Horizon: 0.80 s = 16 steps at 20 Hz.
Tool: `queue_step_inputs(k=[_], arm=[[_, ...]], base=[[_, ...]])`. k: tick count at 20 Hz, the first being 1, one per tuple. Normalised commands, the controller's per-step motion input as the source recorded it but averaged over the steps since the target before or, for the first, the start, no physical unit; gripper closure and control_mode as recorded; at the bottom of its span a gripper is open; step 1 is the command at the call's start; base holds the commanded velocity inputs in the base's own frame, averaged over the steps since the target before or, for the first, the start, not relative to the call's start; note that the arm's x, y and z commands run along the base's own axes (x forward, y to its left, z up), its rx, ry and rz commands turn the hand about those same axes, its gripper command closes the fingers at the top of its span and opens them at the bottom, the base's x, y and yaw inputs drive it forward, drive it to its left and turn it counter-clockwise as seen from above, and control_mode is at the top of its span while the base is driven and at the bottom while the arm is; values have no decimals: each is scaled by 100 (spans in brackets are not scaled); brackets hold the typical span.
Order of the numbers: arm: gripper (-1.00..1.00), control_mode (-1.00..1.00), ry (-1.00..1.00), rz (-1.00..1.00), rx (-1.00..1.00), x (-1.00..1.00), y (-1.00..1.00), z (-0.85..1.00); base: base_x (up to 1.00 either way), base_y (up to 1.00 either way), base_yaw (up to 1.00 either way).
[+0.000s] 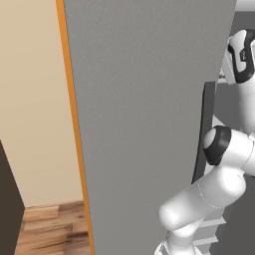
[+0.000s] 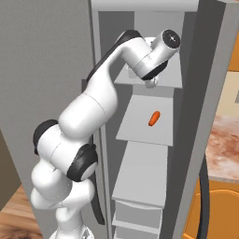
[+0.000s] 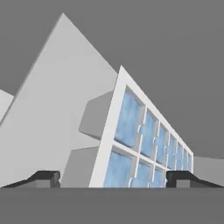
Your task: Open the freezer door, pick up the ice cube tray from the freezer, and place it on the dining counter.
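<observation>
Arm reaching into the open freezer (image 2: 140,154), with the door swung wide and the closed neighbouring door's grey outer face taking up most of the left base view. The gripper (image 2: 150,82) sits at the upper light grey shelf (image 2: 163,77); a small orange item (image 2: 154,118) lies on the shelf below, apart from the hand. In the hand view the ice cube tray (image 3: 144,140) lies straight ahead on the shelf, close to the camera, its white rim and pale blue cells running away to the right in two rows. The two dark fingertips (image 3: 43,178) stand wide apart at the bottom of that view, one to each side of the tray's near end, with nothing between them; the pincer is spread and empty. Whether the tips already touch the rim is hard to judge from this steep angle.

Handling, as a judgement: the tray looks stiff, thin-walled and light, with smooth moulded faces that could slip under a weak pinch. Filled cells would add weight and shift it away from the held end, so it may droop or twist. The narrow width across the two rows seems the best span to grip, closing on the white outer rim near the middle of the tray's length rather than at a corner. The dining counter (image 2: 224,149) shows at the right edge of the right base view, beyond the freezer.
</observation>
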Motion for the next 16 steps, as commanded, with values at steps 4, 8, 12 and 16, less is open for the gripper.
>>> queue_step_inputs(k=[4,8,12,16], arm=[[-100,-100,-2,6,-9,0,28,-28],[100,-100,0,4,-5,3,18,-26],[100,-100,0,1,-1,25,6,-22],[100,-100,0,0,0,18,0,-4]], base=[[0,0,0],[0,0,0],[0,0,0],[0,0,0]])
